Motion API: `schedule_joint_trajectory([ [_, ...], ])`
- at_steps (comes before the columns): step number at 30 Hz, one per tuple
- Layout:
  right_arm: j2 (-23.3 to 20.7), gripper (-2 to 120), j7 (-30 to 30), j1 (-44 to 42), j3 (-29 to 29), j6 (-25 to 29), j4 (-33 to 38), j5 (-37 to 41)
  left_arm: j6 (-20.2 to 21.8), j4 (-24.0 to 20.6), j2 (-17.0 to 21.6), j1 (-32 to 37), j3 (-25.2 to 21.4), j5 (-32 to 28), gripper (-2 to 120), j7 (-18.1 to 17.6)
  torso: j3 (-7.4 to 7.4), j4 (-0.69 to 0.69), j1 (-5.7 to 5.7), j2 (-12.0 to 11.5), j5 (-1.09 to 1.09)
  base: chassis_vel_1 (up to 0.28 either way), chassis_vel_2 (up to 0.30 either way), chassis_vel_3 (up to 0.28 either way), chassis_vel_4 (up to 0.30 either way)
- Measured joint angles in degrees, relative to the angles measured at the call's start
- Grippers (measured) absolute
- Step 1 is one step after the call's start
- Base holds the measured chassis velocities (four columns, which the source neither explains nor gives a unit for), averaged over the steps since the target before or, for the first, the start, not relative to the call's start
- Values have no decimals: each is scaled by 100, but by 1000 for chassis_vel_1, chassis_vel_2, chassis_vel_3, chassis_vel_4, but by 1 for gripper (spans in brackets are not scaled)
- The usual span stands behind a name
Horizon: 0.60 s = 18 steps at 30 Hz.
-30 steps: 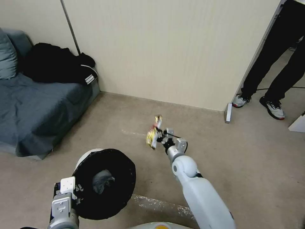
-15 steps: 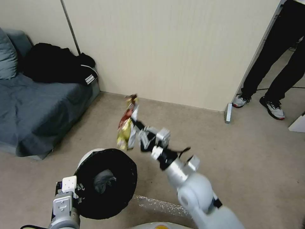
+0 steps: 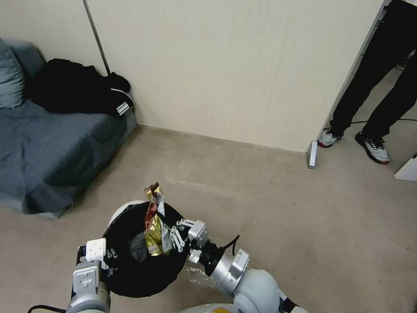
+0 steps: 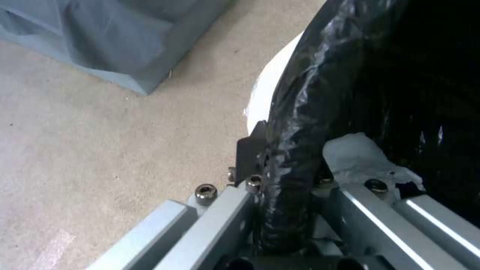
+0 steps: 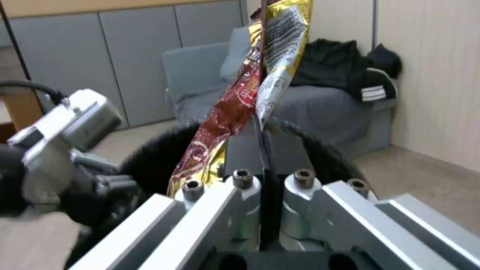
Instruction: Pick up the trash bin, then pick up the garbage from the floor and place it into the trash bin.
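Right end effector [image 3: 173,237] pinches a crinkled gold-and-red wrapper [image 3: 153,221] over the black-lined bin [image 3: 130,278].

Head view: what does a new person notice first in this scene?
The shiny snack wrapper, pinched upright in the right gripper, hangs over the mouth of the trash bin. The left gripper clamps the bin's black-bagged rim, lower left. A gray wad lies inside.

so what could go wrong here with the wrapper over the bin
The wrapper stands tall in the right gripper, its top well above the trash bin rim; released here, it might tip outside. The left gripper holds the bin only by its bag-wrapped rim, so a nudge could tilt it.
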Motion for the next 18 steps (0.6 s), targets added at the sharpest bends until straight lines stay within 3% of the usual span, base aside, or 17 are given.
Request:
schedule_joint_trajectory([
  [11,-26,1,-53,-31,4,66,-232,-110,13,-37,-6,-12,-9,-21,0,1,0,2,0,0,-1,0,0,0,0],
  [18,-34,26,-57,-48,5,60,-325,-189,30,-56,-3,-20,-14,-41,0,0,0,2,0,0,-2,0,0,0,0],
])
